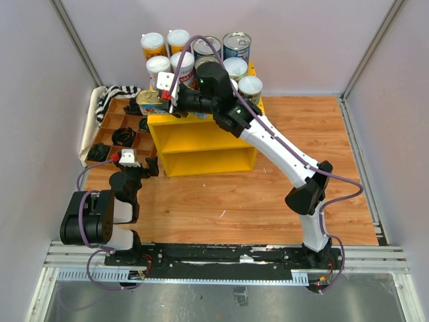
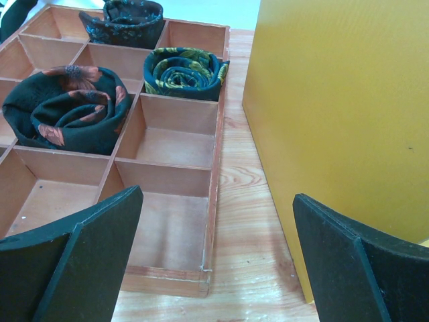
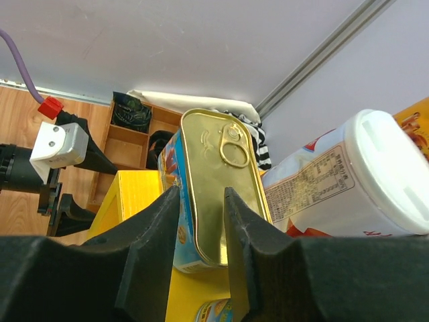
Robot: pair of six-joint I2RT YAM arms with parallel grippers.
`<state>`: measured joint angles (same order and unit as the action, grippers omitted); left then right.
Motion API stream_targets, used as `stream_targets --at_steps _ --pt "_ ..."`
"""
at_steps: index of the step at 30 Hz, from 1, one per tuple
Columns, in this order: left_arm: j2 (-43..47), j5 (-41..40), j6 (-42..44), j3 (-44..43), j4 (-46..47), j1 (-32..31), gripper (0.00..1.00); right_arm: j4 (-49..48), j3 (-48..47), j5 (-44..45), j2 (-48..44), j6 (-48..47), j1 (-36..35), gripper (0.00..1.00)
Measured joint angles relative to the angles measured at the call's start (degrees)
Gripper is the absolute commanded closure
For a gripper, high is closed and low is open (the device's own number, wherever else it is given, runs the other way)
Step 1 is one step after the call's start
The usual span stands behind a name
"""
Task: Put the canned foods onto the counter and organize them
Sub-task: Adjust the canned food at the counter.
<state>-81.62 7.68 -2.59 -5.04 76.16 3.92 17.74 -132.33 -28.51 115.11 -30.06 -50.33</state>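
The counter [image 1: 201,134] is the yellow shelf unit in the middle, and several canned foods [image 1: 182,64] crowd its flat top. My right gripper [image 1: 163,100] reaches over the top's left end. In the right wrist view it [image 3: 201,191] is shut on a flat gold-topped tin [image 3: 214,168], its lid facing up just above the yellow top [image 3: 134,194]. A white-lidded can [image 3: 348,181] stands close to the right, and another blue-labelled tin [image 3: 214,312] lies below. My left gripper [image 1: 149,168] hangs low by the shelf's left side, open [image 2: 218,194] and holding nothing.
A brown divided tray [image 1: 110,131] sits left of the shelf and holds rolled dark cloths [image 2: 67,107]. Its near corner [image 2: 201,282] lies just ahead of my left fingers, with the yellow side wall [image 2: 335,121] to the right. A striped cloth [image 1: 117,94] lies behind the tray.
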Motion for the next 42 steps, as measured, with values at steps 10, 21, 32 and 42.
stream_targets --at_steps 10,21,32,42 --pt "0.0 0.0 0.0 0.0 0.0 0.0 0.0 0.57 0.0 0.0 0.42 -0.22 0.24 0.82" --pt "0.0 0.0 0.0 0.0 0.0 0.0 0.0 0.22 1.49 0.07 -0.85 -1.68 0.26 0.98" --pt "0.0 0.0 0.0 0.0 0.0 0.0 0.0 0.46 5.22 0.61 -3.91 -2.84 0.98 0.97" --pt "0.0 0.0 0.0 0.0 0.0 0.0 0.0 0.7 5.4 1.44 -4.63 -3.23 1.36 0.68"
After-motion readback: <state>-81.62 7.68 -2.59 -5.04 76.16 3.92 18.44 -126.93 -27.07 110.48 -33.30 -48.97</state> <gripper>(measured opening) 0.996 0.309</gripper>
